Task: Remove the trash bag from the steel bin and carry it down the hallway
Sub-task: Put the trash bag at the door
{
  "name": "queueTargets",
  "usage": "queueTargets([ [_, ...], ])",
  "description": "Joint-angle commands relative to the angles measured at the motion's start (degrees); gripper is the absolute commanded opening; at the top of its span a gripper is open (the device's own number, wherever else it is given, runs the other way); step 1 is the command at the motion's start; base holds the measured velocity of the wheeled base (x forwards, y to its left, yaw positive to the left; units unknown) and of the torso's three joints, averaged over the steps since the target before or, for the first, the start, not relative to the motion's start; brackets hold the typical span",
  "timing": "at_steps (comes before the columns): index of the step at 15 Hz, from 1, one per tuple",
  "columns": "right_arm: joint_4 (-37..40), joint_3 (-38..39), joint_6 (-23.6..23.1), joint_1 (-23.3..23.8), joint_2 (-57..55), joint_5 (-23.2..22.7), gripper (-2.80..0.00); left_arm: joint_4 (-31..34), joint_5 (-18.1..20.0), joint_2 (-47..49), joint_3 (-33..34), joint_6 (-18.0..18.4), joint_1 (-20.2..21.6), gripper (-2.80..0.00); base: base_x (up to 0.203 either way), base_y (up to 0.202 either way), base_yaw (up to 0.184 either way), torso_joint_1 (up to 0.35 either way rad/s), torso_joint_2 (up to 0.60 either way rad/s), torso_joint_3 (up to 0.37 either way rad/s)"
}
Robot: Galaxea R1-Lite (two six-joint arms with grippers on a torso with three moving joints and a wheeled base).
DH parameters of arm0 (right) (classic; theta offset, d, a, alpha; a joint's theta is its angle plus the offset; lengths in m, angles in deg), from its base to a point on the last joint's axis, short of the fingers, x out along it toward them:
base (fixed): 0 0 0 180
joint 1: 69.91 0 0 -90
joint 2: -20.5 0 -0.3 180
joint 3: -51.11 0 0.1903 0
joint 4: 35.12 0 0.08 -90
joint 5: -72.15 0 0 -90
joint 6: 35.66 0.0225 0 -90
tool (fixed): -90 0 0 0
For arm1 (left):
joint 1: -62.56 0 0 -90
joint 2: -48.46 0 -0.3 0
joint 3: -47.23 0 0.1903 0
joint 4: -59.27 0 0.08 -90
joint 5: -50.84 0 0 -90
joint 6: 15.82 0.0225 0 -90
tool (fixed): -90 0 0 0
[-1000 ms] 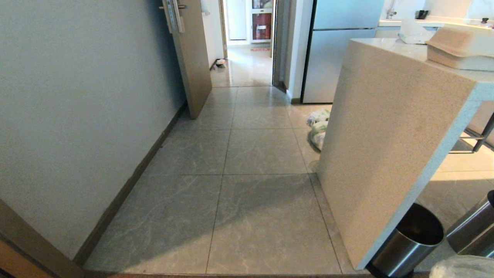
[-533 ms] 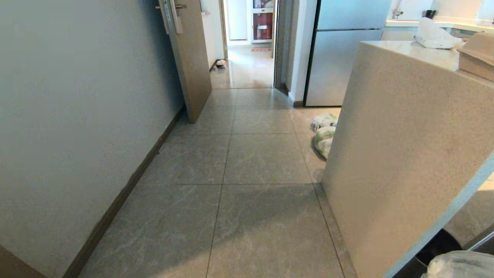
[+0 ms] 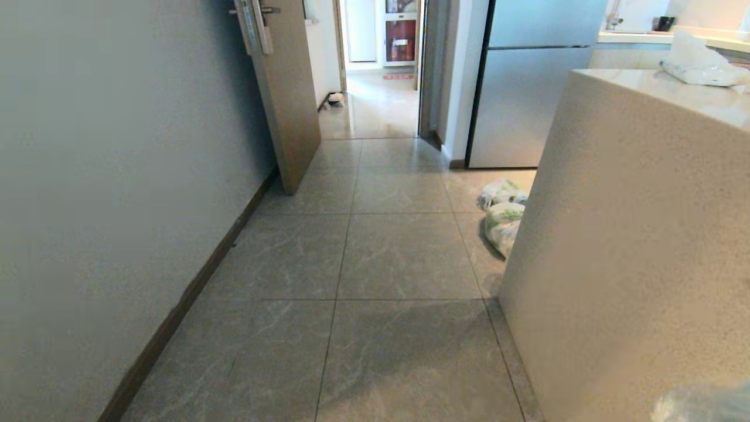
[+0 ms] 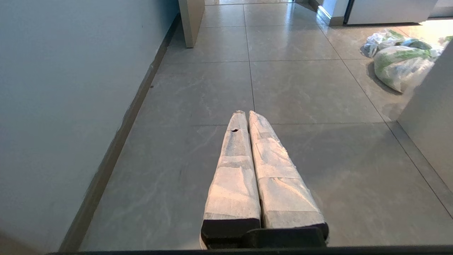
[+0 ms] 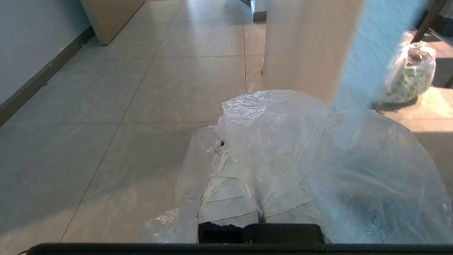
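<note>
My right gripper (image 5: 260, 212) had its jaws clamped on the trash bag (image 5: 318, 159), which hung beside the tabletop's end panel (image 3: 615, 246). In the hallway (image 3: 375, 264) that thin plastic could snag its corner and tear. My left gripper (image 4: 247, 117) was closed, empty.

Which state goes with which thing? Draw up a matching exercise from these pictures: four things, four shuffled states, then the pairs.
Things:
1. trash bag
2. left tool
3. printed bags
4. door

States:
A. shut, holding nothing
B. lying on the floor beside the counter
C. standing open by the wall
D. draped over the right tool

Pairs: 1-D, 2-A, 3-B, 4-C
</note>
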Motion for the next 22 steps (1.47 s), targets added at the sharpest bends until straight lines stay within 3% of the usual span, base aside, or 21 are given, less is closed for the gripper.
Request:
queueTargets([
  [1,0.0,0.1,0.0,0.0,0.0,0.0,-2.8,0.0,0.0,0.1,0.2,0.0,0.0,-2.8,0.189,0.0,0.0,-0.001,0.0,0.002],
  [22,0.0,0.1,0.0,0.0,0.0,0.0,-2.8,0.0,0.0,0.1,0.1,0.0,0.0,-2.8,0.19,0.0,0.001,0.003,0.0,0.003],
])
